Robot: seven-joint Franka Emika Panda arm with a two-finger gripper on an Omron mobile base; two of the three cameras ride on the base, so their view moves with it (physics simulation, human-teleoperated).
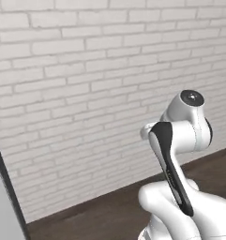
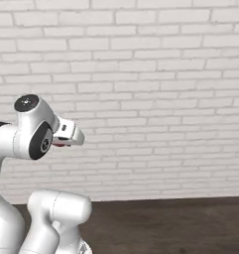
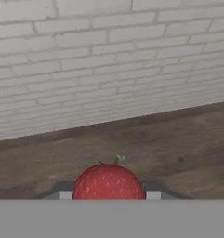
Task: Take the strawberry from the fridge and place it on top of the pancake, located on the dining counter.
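The strawberry (image 3: 108,182), red with a small green stalk, sits between my gripper's (image 3: 108,195) two fingertips (image 3: 64,195) at the bottom of the hand view. The gripper is shut on it. In the right base view the hand (image 2: 69,131) points right from the folded arm, and a sliver of red (image 2: 60,145) shows under it. A grey panel with a dark edge (image 1: 1,206), seemingly the fridge's side, stands at the lower left of the left base view. The pancake and the dining counter are out of view.
A white brick wall (image 2: 150,89) stands across the front in both base views. Dark wood floor (image 3: 169,139) runs along its foot. My own arm (image 1: 175,154) is folded upright in front of the base.
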